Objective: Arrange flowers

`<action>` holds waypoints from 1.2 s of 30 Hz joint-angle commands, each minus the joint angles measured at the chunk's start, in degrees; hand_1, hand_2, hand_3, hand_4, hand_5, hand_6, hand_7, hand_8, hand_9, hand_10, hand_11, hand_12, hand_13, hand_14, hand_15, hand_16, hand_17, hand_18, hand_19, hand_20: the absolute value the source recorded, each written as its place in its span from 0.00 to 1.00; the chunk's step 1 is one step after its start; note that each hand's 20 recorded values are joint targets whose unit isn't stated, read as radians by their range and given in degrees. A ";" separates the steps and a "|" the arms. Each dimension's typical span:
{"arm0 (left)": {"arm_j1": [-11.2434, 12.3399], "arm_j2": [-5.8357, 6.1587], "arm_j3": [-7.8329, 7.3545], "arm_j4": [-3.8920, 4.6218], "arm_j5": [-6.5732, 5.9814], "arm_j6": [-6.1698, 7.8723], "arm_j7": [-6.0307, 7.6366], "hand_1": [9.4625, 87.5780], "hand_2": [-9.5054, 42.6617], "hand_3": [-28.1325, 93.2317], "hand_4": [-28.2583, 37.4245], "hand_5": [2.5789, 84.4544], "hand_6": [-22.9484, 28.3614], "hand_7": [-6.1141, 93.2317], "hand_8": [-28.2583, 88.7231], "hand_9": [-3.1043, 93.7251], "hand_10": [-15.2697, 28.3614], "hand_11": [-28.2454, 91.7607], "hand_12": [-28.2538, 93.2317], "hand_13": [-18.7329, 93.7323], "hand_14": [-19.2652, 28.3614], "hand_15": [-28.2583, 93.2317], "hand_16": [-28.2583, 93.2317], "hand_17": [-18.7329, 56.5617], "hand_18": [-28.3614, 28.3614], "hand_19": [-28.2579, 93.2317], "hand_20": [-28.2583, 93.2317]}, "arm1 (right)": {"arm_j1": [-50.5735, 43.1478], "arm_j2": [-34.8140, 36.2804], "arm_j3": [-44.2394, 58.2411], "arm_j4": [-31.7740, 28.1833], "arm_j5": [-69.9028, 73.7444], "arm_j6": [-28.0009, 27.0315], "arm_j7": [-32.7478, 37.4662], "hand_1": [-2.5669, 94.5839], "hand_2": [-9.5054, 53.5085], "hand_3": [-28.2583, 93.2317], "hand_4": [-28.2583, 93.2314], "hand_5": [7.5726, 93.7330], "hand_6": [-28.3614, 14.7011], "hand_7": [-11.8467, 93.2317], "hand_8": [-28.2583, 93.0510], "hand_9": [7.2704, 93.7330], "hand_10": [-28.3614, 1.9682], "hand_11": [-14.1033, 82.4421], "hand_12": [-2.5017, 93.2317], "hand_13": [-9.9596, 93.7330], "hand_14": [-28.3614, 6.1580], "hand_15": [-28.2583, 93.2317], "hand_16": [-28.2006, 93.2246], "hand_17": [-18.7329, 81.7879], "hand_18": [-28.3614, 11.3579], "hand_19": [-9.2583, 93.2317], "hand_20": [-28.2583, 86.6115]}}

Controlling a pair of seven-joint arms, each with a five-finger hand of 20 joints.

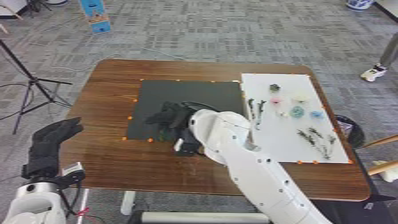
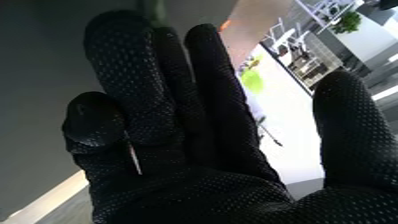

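If judged by the loose spread of flowers (image 1: pixel 298 112) on the white sheet (image 1: pixel 293 151), seems an early step: building the arrangement at the black mat (image 1: pixel 209 91), perhaps around the green piece (image 1: pixel 163 134) beside the right hand (image 1: pixel 173 119). Cannot tell from so little green whether to call that piece a stem or something meant to receive one.

About the right hand: mostly open over the mat, with long fingers nearly straight, thumb well apart, and one outer finger folded towards the palm. Nothing clearly clasped; green visible just past the fingertips in the wrist view, but impossible to say whether touching. As for the left hand (image 1: pixel 53 145): open and empty, beside the left edge of the tabletop (image 1: pixel 96 167).

On the sheet, right of the mat: flowers grouped towards the far half, dark stems (image 1: pixel 259 114) along the edge nearest the mat, twiggy sprigs (image 1: pixel 316 142) nearer the robot.

For the next move, probably best to settle the green piece, lift clear without dragging it, then go across to the sheet for one more item. Pinch low on a stem, not on petals. Beware of catching neighbouring sprigs, likely light and easily tangled.
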 commanded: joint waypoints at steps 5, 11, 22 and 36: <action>0.33 -0.69 -0.44 -0.79 -0.02 -0.49 0.35 0.23 0.38 0.82 0.03 0.60 0.46 0.27 0.16 0.59 0.64 0.43 0.35 0.55 0.70 0.35 0.22 0.38 0.64 0.29 0.37 | -0.77 -0.69 1.41 2.56 -4.15 -4.35 -2.76 0.20 0.29 0.68 0.17 0.66 0.43 0.18 0.19 0.60 0.30 0.22 0.18 0.82 0.30 0.63 0.53 0.56 0.00 0.91 0.73; -0.06 -0.90 -0.25 -0.83 -0.10 -0.55 0.39 0.23 0.38 0.83 0.04 0.60 0.46 0.28 0.16 0.59 0.64 0.43 0.35 0.55 0.70 0.35 0.22 0.38 0.64 0.29 0.37 | -0.64 -1.04 1.15 3.04 -4.58 -4.45 -3.21 0.20 0.29 0.67 0.17 0.68 0.43 0.19 0.19 0.60 0.29 0.22 0.18 0.81 0.29 0.65 0.53 0.55 0.00 0.91 0.75; -1.09 -0.96 0.53 -0.57 -0.18 -1.01 0.61 0.22 0.37 0.83 0.04 0.60 0.45 0.27 0.16 0.58 0.64 0.43 0.34 0.55 0.70 0.34 0.22 0.38 0.64 0.29 0.37 | -0.11 -5.21 1.38 4.77 -4.59 -4.21 -4.14 0.20 0.29 0.67 0.16 0.67 0.43 0.19 0.19 0.60 0.30 0.22 0.18 0.80 0.28 0.66 0.52 0.54 0.00 0.91 0.76; -1.78 -1.03 1.20 -0.33 -0.33 -1.21 0.83 0.22 0.37 0.83 0.05 0.59 0.46 0.27 0.16 0.57 0.63 0.44 0.34 0.54 0.70 0.34 0.22 0.38 0.64 0.28 0.37 | 0.69 -7.37 2.00 5.98 -4.31 -4.48 -3.70 0.20 0.29 0.69 0.16 0.66 0.44 0.19 0.18 0.59 0.31 0.22 0.18 0.80 0.27 0.66 0.52 0.54 0.00 0.90 0.77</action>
